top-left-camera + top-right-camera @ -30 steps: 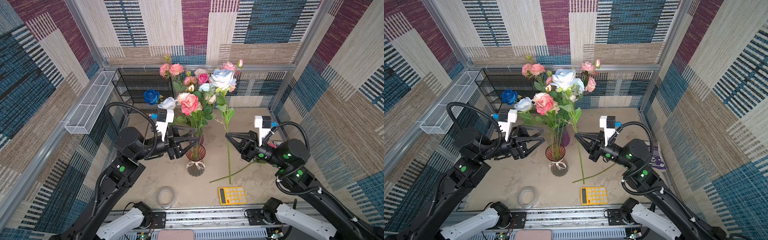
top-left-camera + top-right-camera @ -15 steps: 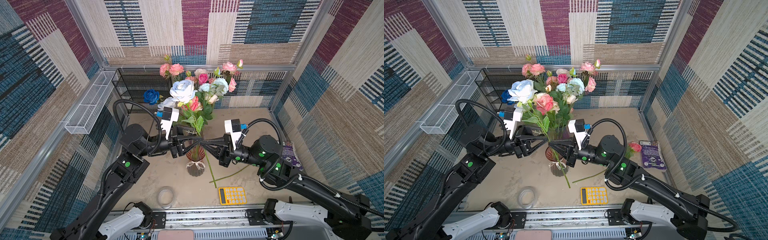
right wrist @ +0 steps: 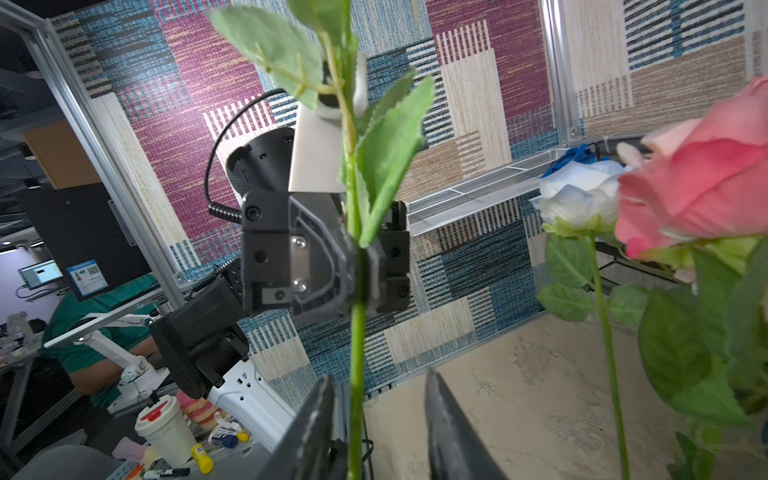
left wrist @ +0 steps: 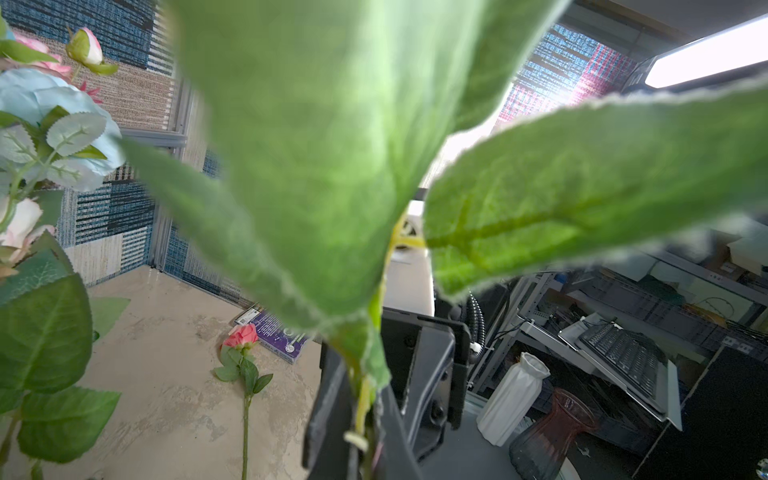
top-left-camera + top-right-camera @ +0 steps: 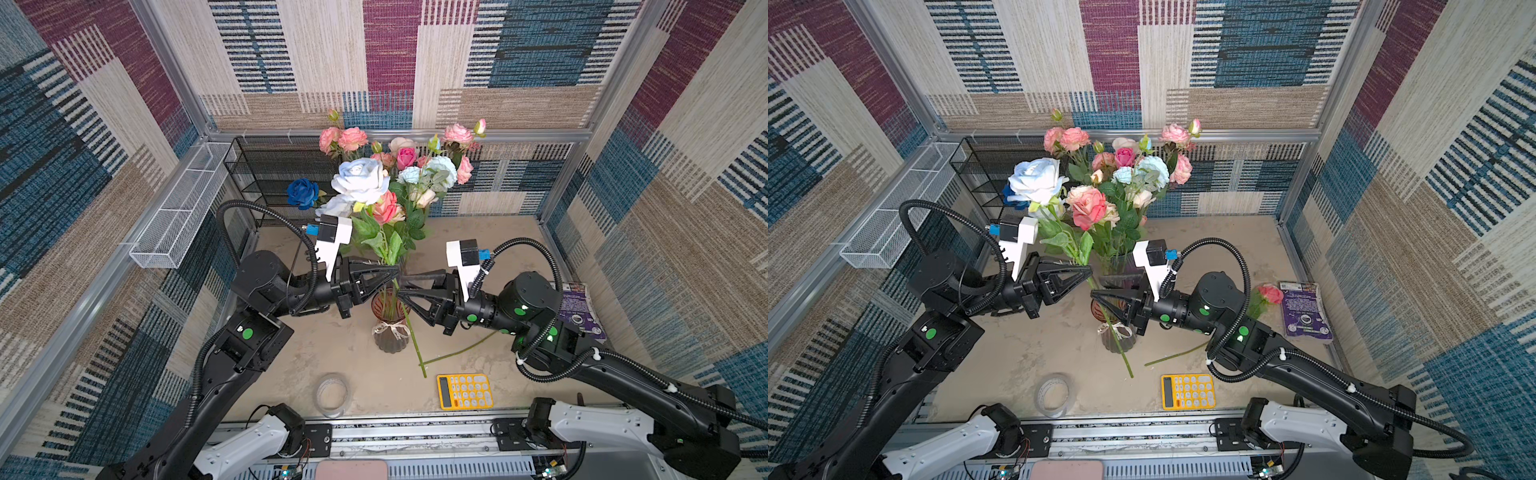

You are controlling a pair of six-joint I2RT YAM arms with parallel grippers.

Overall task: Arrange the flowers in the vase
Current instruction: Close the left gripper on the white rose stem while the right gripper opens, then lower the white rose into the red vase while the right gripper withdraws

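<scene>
Now the left end effector (image 5: 395, 273) pinches the pale blue fabric rose (image 5: 360, 179) by its stem, which slants from 11 to 5 o'clock, outside the dark glass vase (image 5: 388, 332). The right end effector (image 5: 402, 285) is spread.

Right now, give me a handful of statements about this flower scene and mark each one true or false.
1. The left pincer is shut on the stem of the pale blue rose. True.
2. The right pincer clamps that stem too. False: its jaws stand open, the stem between them.
3. That stem's lower end sits inside the vase. False: it hangs outside, beside the vase.
4. A pink rose lies on the table beside the purple book. True.
5. The yellow calculator leans against the vase. False: it lies flat, apart from it.
</scene>
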